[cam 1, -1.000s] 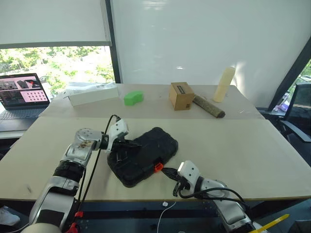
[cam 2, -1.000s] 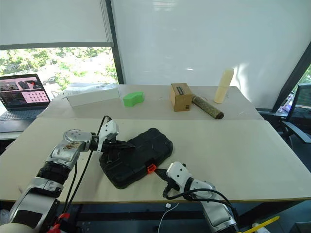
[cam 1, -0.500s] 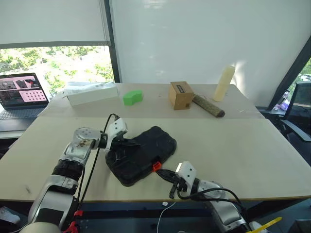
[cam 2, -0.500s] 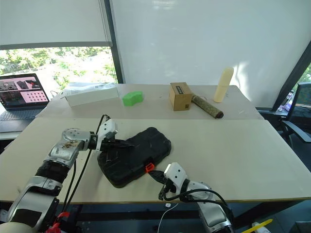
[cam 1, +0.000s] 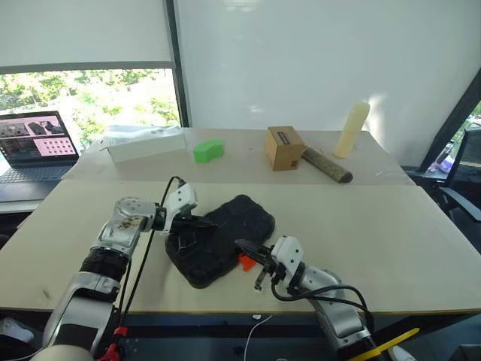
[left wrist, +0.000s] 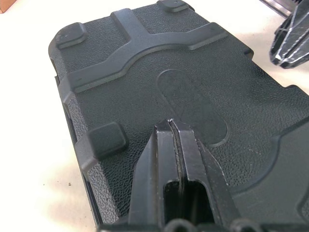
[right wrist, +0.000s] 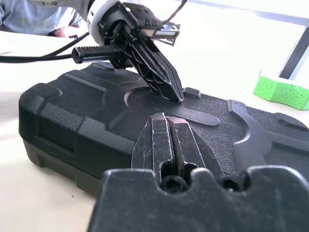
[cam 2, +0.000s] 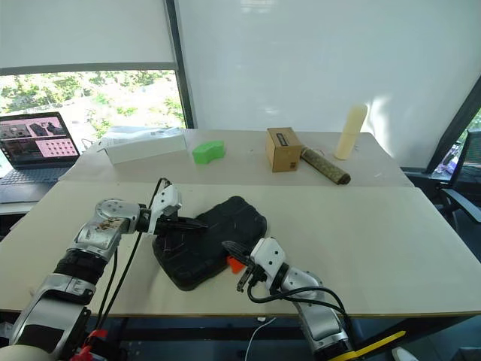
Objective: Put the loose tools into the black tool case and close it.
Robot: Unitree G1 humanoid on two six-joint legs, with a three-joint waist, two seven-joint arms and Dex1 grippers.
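From the left eye view, the black tool case [cam 1: 219, 241] lies closed on the near part of the table [cam 1: 376, 226], its lid down. The left gripper [cam 1: 201, 223] rests its fingers, pressed together and holding nothing, on the lid's near-left part. The right gripper [cam 1: 244, 247], also pressed together and empty, hovers over the case's near edge just above the orange latch tab [cam 1: 246, 262]. The step in hand looks like securing the latch: the robot would do well to keep the left fingertips bearing down so the lid stays seated, and to bring the right tips squarely onto the tab and push it home, not glance off the ribbed edge. The case's long axis runs diagonally, from the near-left toward the far-right, with the latch side facing the robot.

In the right eye view the same arrangement shows, the case [cam 2: 210, 241] well apart from the cardboard box [cam 2: 283, 149] and green block [cam 2: 208, 152] at the far side.

The left wrist view shows its closed fingers [left wrist: 176, 159] touching the case's textured lid by the oval recess.

The right wrist view shows its closed fingers [right wrist: 166, 145] level with the lid's edge, the left gripper's tips planted on the lid beyond.
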